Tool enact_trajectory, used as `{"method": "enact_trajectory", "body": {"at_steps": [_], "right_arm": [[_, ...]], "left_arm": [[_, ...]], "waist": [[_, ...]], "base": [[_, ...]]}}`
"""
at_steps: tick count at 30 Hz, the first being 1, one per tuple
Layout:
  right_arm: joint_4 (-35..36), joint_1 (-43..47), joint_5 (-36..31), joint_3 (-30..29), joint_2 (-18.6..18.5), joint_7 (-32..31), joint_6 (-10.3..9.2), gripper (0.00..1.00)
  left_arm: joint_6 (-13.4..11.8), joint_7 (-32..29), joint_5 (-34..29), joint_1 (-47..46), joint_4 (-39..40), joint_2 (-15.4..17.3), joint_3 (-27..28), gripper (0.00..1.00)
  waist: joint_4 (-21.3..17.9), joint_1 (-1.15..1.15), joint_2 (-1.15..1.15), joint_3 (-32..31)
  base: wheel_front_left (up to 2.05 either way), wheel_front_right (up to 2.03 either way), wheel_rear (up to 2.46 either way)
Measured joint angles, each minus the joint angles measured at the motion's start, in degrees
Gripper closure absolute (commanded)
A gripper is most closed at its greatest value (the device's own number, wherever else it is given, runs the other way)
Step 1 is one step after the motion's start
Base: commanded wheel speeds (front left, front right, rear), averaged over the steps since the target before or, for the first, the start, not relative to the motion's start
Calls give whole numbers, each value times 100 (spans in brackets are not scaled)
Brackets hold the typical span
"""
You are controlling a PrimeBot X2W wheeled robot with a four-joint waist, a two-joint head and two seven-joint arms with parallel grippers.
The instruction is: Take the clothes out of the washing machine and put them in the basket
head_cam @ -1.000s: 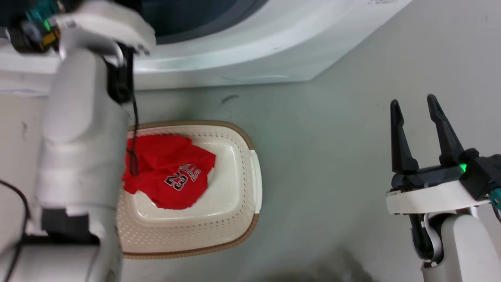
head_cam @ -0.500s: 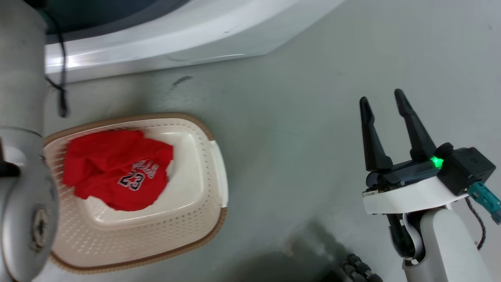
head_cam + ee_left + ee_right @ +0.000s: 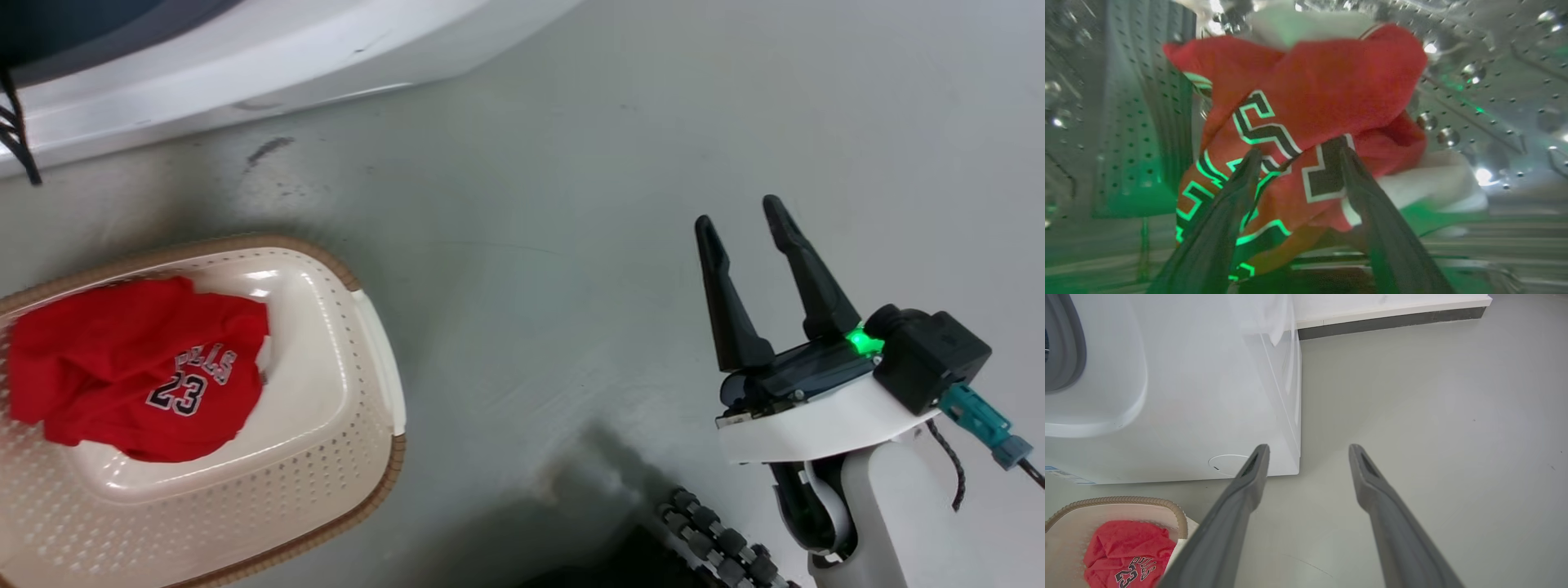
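Left gripper [image 3: 1299, 153] inside drum [image 3: 1494, 81], fingers spread, tips at red jersey [image 3: 1331, 90]; contact unclear. Lettering on it black, white-edged, crumpled; one "S" readable. Right gripper [image 3: 740, 216] open, empty, above floor [image 3: 531, 245], well apart from basket [image 3: 326, 457]. Second jersey [image 3: 106, 359] lies in basket, reads "23"; word above partly folded, ends "LLS". Washer [image 3: 1208, 396] behind basket.

I read a smooth grey floor [image 3: 571, 245] with a slight sheen. The basket [image 3: 326, 457] sits flat on it, lower left in head view. The washing machine [image 3: 245, 57] stands on it near the basket, not touching. A strip of bare floor between them carries a dark scuff [image 3: 265, 149].
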State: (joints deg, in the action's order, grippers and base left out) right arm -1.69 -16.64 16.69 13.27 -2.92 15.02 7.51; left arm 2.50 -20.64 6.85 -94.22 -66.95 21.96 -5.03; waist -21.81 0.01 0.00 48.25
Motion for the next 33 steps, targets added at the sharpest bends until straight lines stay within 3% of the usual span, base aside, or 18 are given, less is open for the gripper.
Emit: {"method": "enact_trajectory", "body": {"at_steps": [7, 8, 9, 10, 14, 17, 24, 33], "right_arm": [[38, 24, 163, 188, -1, 0, 0, 0], [47, 24, 180, 193, -1, 0, 0, 0], [52, 24, 201, 204, 0, 0, 0, 0], [52, 24, 210, 218, 0, 0, 0, 0], [53, 20, 256, 271, 0, 0, 0, 0], [49, 17, 272, 287, 0, 0, 0, 0], [-3, 8, 198, 148, 1, 0, 0, 0], [-153, 116, -88, -101, 3, 1, -1, 0]], "left_arm": [[-166, -1132, 16, -359, -126, 183, -68, 0], [-191, -1237, 23, -382, -126, 183, -69, 13], [-236, -1303, 10, -398, -105, 189, -98, 91], [-259, -1359, -8, -412, -86, 194, -123, 100], [-377, -1449, -51, -361, 25, 210, -189, 100], [-436, -1192, -49, -170, 232, 236, -216, 100], [-503, 134, 1, 464, 892, 264, -224, 100], [-471, 2085, 256, 1664, 1015, 42, -130, 100]], "waist": [[-295, 0, 0, 196], [-309, -1, 0, 209], [-319, 0, 0, 220], [-328, -1, 0, 226], [-354, 0, 0, 199], [-362, 0, 0, 142], [-288, 0, 0, -120], [-64, -1, 0, -888]], "base": [[0, 0, 0], [0, 0, 0], [0, 0, 0], [0, 0, 0], [0, 0, 0], [0, 0, 0], [0, 0, 0], [0, 0, 0]]}}
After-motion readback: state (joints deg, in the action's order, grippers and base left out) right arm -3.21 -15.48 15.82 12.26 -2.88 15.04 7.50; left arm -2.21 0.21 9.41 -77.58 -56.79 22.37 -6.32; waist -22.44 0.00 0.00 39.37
